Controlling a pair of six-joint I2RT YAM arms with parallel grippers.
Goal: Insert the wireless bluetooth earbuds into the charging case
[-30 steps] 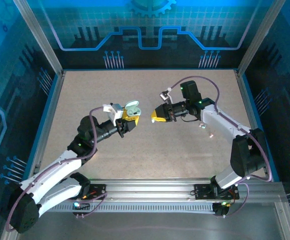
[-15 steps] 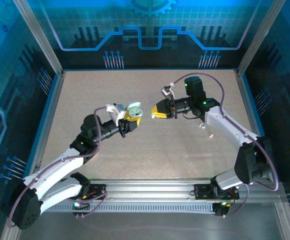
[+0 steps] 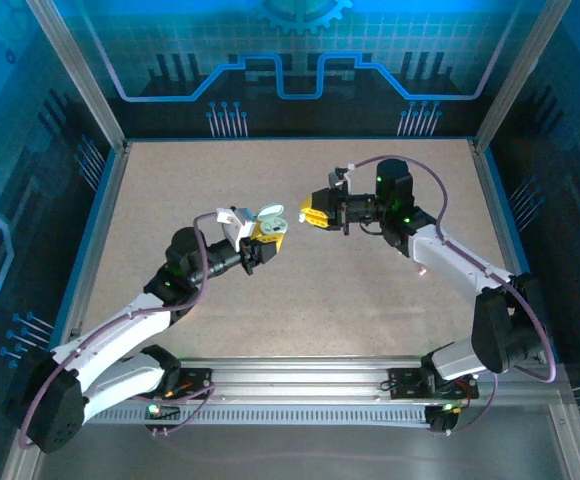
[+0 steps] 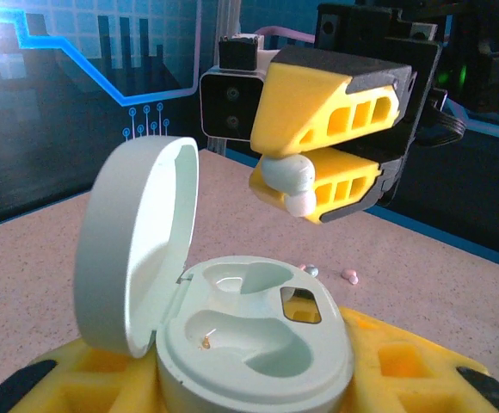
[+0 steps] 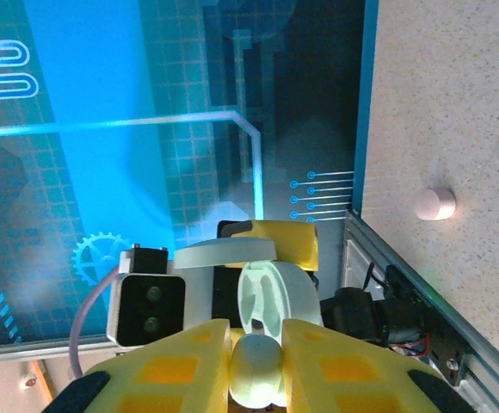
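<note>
The charging case (image 4: pixel 254 331), pale mint and oval, sits upright between the yellow fingers of my left gripper (image 4: pixel 249 383), which is shut on it. Its lid (image 4: pixel 138 241) stands open on the left, and both moulded wells are bare. My right gripper (image 4: pixel 305 182) hovers above and beyond the case, shut on a pale glossy earbud (image 4: pixel 288 176). In the right wrist view that earbud (image 5: pixel 256 370) is pinched in the right gripper (image 5: pixel 256 348), with the open case (image 5: pixel 277 297) facing it just ahead. From above, the case (image 3: pixel 268 214) and right gripper (image 3: pixel 312 214) are close together, apart.
Two tiny loose pieces lie on the speckled table beyond the case, one pale blue (image 4: pixel 311 270) and one pink (image 4: pixel 350 276). A small whitish rounded object (image 5: pixel 434 203) rests on the table near the blue wall edge. Blue rims border the table (image 3: pixel 190 180).
My right gripper with the earbud has moved toward the far side and higher. The left arm has shifted slightly, still holding the case.
</note>
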